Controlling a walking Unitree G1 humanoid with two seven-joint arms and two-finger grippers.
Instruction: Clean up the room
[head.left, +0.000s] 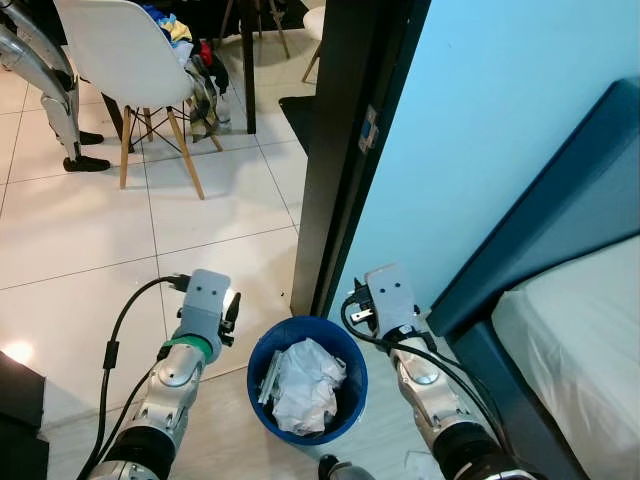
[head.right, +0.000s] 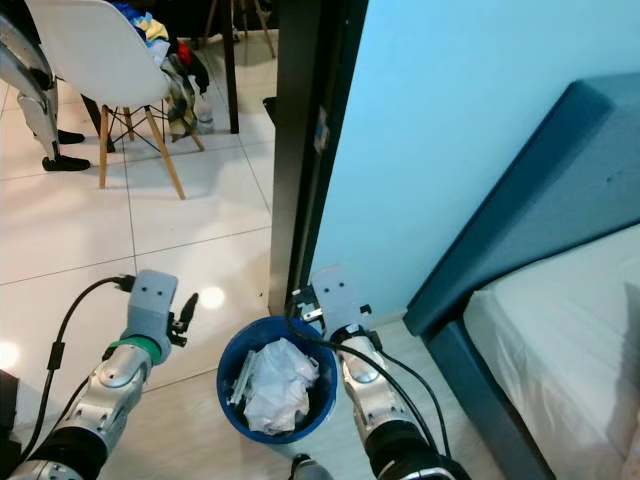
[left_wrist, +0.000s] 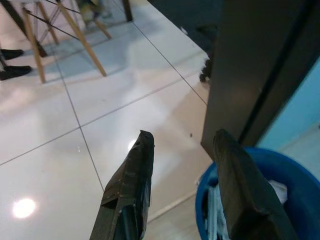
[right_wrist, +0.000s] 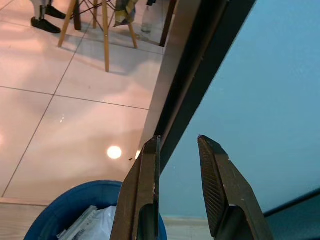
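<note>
A round blue bin (head.left: 262, 352) stands on the floor just in front of me, holding crumpled white paper (head.left: 305, 385) and a few flat scraps. My left gripper (left_wrist: 182, 145) hovers left of the bin over the white tiles, open and empty. My right gripper (right_wrist: 179, 142) hangs at the bin's right side, beside the dark door frame. Its fingers (right_wrist: 220, 190) stand a small way apart with nothing between them. Both wrists flank the bin in the left eye view, the left one (head.left: 205, 300) and the right one (head.left: 390, 300).
A black door frame (head.left: 340, 150) and light blue wall (head.left: 480, 130) rise right behind the bin. A dark blue bed frame (head.left: 560, 230) with white mattress (head.left: 580, 340) lies to the right. A white chair (head.left: 130, 60) with clothes (head.left: 195, 60) and silver legs in black shoes (head.left: 60, 110) stand far left.
</note>
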